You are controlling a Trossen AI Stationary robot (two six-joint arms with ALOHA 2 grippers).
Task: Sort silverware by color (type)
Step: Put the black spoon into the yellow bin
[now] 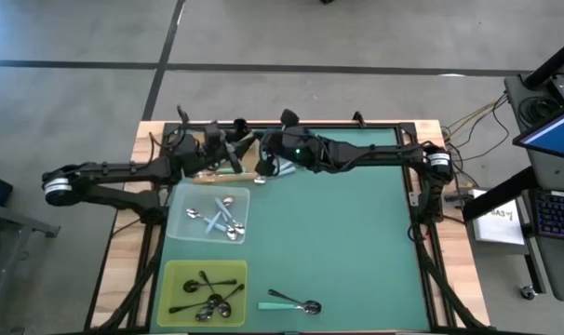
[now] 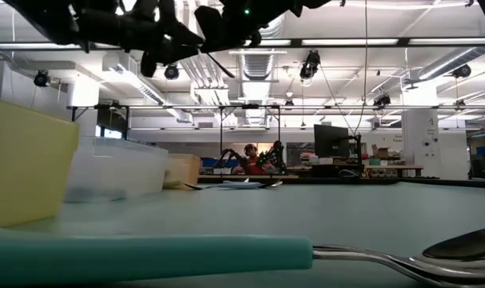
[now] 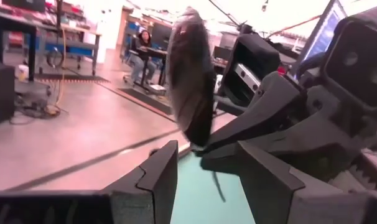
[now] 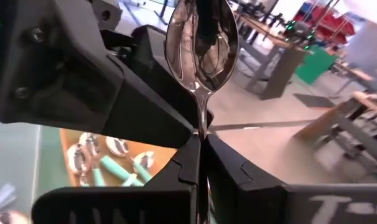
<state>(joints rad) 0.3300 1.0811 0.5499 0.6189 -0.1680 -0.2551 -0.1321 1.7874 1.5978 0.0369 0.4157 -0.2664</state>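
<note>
Item: spoon (image 4: 202,43), shiny metal bowl, held upright above the far edge of the table. Its neck is pinched between the pressed-together fingers of the right gripper (image 4: 201,146), the bowl standing clear above the fingertips (handle colour cannot be told; it is hidden below the grip).

Left gripper (image 3: 207,168): fingers spread, placed directly opposite the right gripper, the spoon's bowl (image 3: 191,74) rising just above the gap between its fingertips; no contact with the spoon can be made out. In the high view the two grippers (image 1: 228,147) (image 1: 273,151) meet over the wooden tray (image 1: 221,174) at the far left of the mat.

Wooden tray: teal-handled spoons (image 4: 123,165).
Clear tray (image 1: 180,223): pale blue-handled spoons (image 1: 219,219).
Yellow-green tray (image 1: 170,279): black-handled spoons (image 1: 208,293).
Loose on the green mat (image 1: 356,242), near edge, just beside the yellow-green tray: one teal-handled spoon (image 1: 289,303)
</note>
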